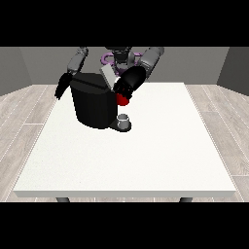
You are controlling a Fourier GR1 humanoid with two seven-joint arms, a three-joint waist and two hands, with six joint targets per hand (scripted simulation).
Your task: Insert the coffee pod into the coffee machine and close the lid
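The black coffee machine [92, 104] stands on the far left part of the white table [146, 160]. Its grey lid [108, 75] is tilted up at the top. The hand at the view's right [128, 85] is right by the machine's front top, next to the raised lid and just above a red thing at the machine [122, 100]. A small grey thing [124, 120] sits on the machine's base under that spot. The hand at the view's left [62, 88] hangs beside the machine's far side with its fingers relaxed and holding nothing.
The robot's torso [119, 56] is behind the machine at the table's far edge. A wide stretch of white tabletop lies between the machine and the near edge [126, 193]. Grey walls and a wood floor surround the table.
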